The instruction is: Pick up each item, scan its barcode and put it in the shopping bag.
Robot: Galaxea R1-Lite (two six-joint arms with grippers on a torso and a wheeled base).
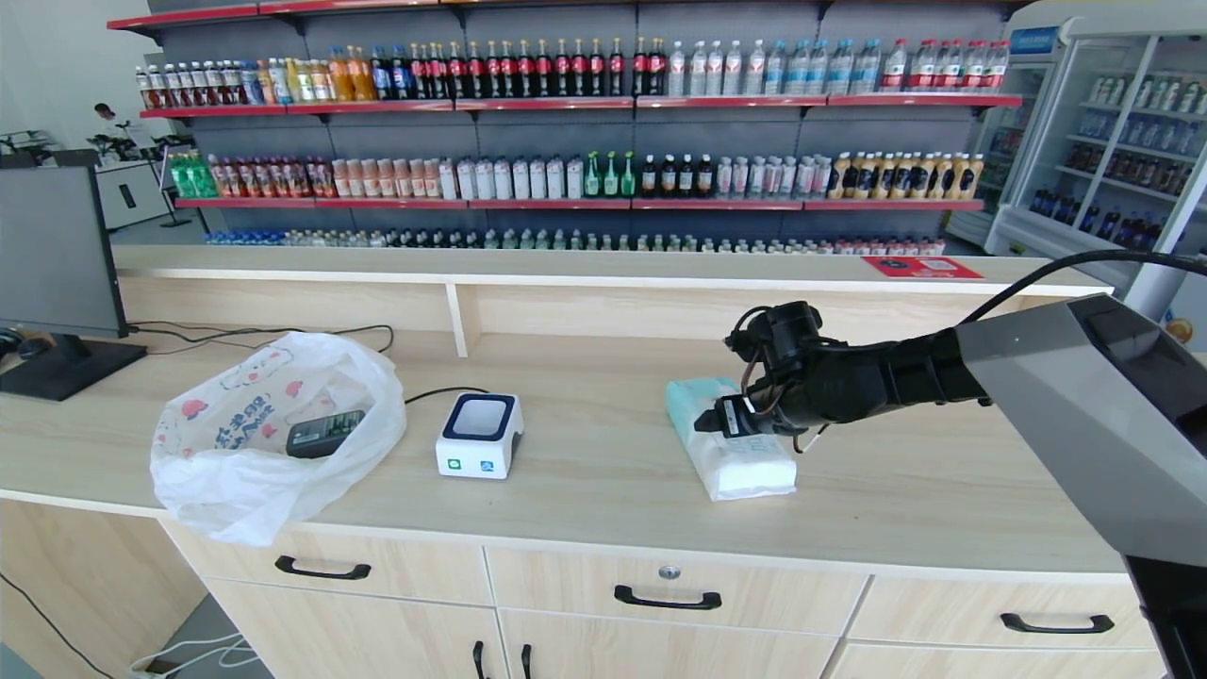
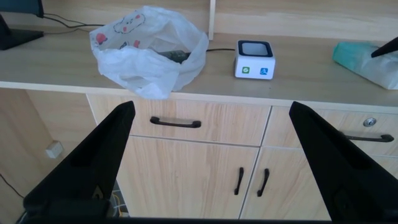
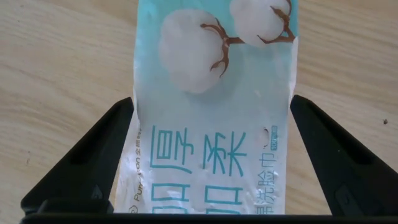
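Observation:
A soft pack of tissues, pale teal and white with cotton print, lies flat on the wooden counter at right of centre. My right gripper is lowered over its middle, open, one finger on either side of the pack without squeezing it. The white scanner with a dark window stands at mid-counter. Left of it lies the white shopping bag, mouth open, with a dark item inside. My left gripper hangs open and empty in front of the counter, higher than its top.
A monitor on a black stand sits at the counter's far left, with cables running behind the bag. A raised wooden ledge borders the back of the counter. Drawers with black handles are below.

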